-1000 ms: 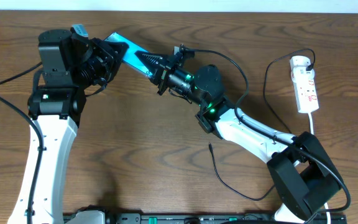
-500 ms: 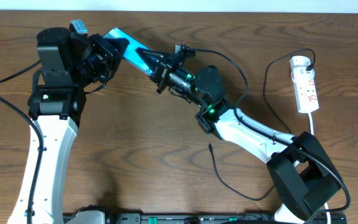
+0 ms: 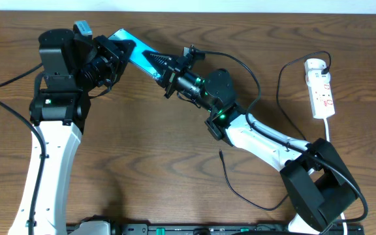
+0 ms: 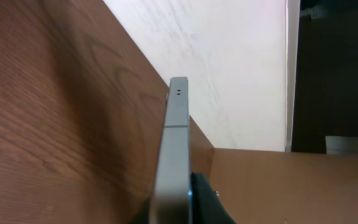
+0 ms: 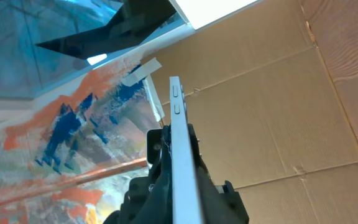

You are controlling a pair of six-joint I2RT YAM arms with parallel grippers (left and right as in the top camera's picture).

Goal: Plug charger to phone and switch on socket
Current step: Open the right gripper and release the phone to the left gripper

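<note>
Far left, the left hand [image 3: 119, 51] is clamped on the far-left end of the phone [image 3: 136, 52], which sits raised off the tabletop [image 3: 142, 150] with its cyan screen facing up. The left wrist view catches the phone [image 4: 174, 155] edge-on, a thin grey side running up the middle, and one black finger [image 4: 207, 200] is pressed against its right face. The finger on the other side is barely in view.

At the phone's right end, the right hand [image 3: 152, 62] is closed on it too. The right wrist view has that same slim edge [image 5: 180, 155] standing upright, and dark fingers [image 5: 157, 152] squeeze it from both sides.

Right of the phone and well apart from it, toward the front edge, lies the charger [image 3: 222, 160]. Its small tip rests free on the wood, touching nothing, and the thin cable curls away toward the right arm's base.

Far right of the phone, the socket [image 3: 322, 91] lies flat near the tabletop's edge. A black plug is seated at its rounded end, and its white cord trails forward.
</note>
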